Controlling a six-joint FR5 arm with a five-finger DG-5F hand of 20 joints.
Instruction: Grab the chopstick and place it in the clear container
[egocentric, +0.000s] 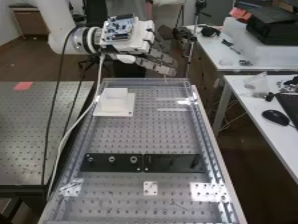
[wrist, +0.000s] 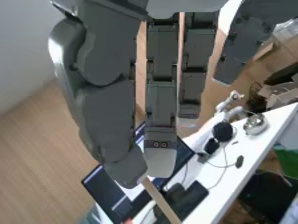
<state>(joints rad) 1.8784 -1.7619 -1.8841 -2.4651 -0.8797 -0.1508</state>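
One chopstick (wrist: 161, 201) is pinched in the fingers (egocentric: 157, 65); the bench (egocentric: 133, 135) holds a white boxlike piece (egocentric: 116, 100), contents unclear.

The high view is set above the near end of the desk (egocentric: 146, 137), facing down along it, well back from the robot hand (egocentric: 157, 62). The wrist view, arm-mounted, faces along the fingers (wrist: 161, 100) at close range. Shared coverage: robot hand.

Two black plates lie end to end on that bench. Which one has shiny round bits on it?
The left-hand black plate in the high view: bright round fittings stand out on it, whereas the right-hand black plate has only dark ones.
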